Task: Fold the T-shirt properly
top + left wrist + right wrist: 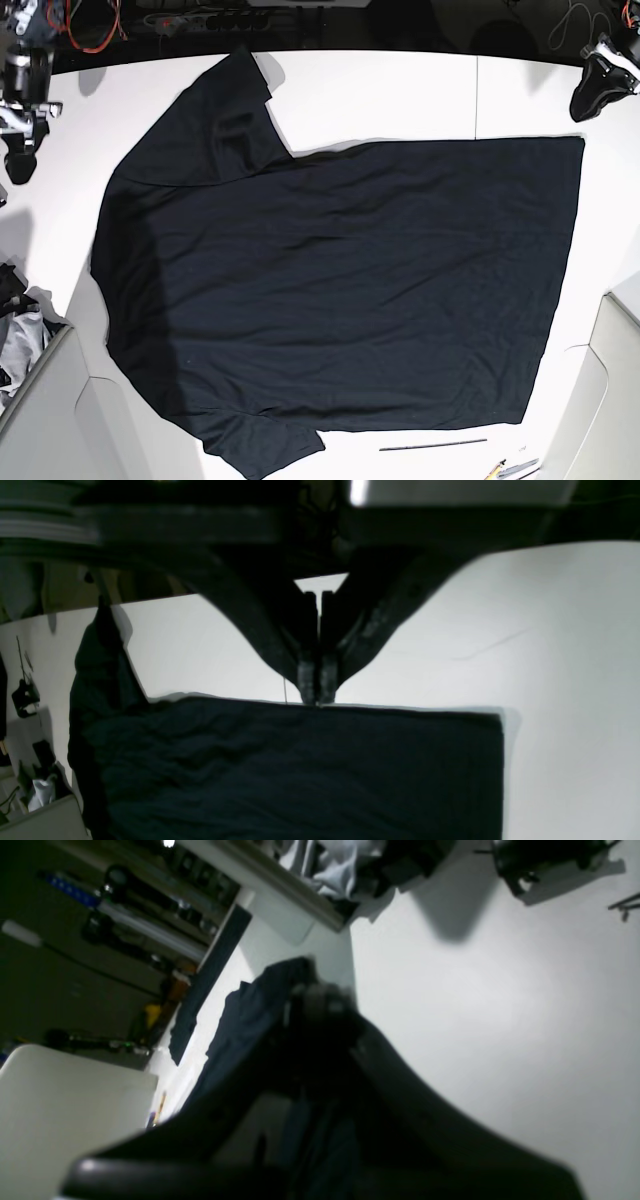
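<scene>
The black T-shirt (340,280) lies spread flat on the white table (400,90), collar side to the left and hem to the right, one sleeve (225,110) pointing to the far edge. My left gripper (597,88) hovers off the shirt's far right corner. In its wrist view the fingertips (318,692) are pressed together with nothing between them, lined up over the T-shirt's (300,770) straight edge. My right gripper (20,165) sits beyond the far left of the shirt. It appears shut and blurred in its wrist view (320,995), with dark T-shirt fabric (245,1020) behind it.
A small grey-white cloth pile (18,335) sits at the left edge by a white bin (45,400); another white bin (622,340) stands at the right. A thin dark rod (432,445) and pens (510,468) lie near the front edge. Cables (90,30) run along the back.
</scene>
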`<state>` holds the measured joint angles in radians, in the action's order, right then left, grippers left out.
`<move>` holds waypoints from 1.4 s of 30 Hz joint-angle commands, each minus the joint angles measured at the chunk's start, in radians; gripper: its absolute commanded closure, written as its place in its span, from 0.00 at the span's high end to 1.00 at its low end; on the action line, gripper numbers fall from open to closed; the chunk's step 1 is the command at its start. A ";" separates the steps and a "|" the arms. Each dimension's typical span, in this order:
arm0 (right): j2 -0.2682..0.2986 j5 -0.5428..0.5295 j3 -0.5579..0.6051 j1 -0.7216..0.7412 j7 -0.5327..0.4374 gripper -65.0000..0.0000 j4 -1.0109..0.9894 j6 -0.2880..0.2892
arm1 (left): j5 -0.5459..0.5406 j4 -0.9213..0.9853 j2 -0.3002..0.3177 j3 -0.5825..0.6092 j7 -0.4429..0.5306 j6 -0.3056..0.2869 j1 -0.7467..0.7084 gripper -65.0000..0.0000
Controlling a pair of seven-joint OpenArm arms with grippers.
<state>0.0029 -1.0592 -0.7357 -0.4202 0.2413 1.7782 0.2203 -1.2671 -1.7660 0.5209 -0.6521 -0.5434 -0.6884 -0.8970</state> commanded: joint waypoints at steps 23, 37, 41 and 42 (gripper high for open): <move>0.011 0.323 0.034 0.132 0.027 0.54 -0.010 0.023 | -0.028 -0.011 0.026 -0.010 0.016 -0.010 0.004 0.00; 0.014 0.306 0.105 0.287 0.123 0.54 -0.381 0.072 | -0.038 -0.011 0.028 -0.010 0.015 -0.010 0.030 0.00; 0.013 0.296 0.162 0.287 0.144 0.54 -0.400 0.072 | -0.039 -0.011 0.028 -0.010 0.015 -0.010 0.030 0.00; 0.013 0.296 0.175 0.287 0.150 0.54 -0.400 0.072 | -0.039 -0.011 0.028 -0.010 0.015 -0.010 0.030 0.00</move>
<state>0.0139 -0.7551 -0.5632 -0.1360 0.3702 1.3743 0.2913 -1.2839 -1.7660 0.5343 -0.6521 -0.5461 -0.6884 -0.8585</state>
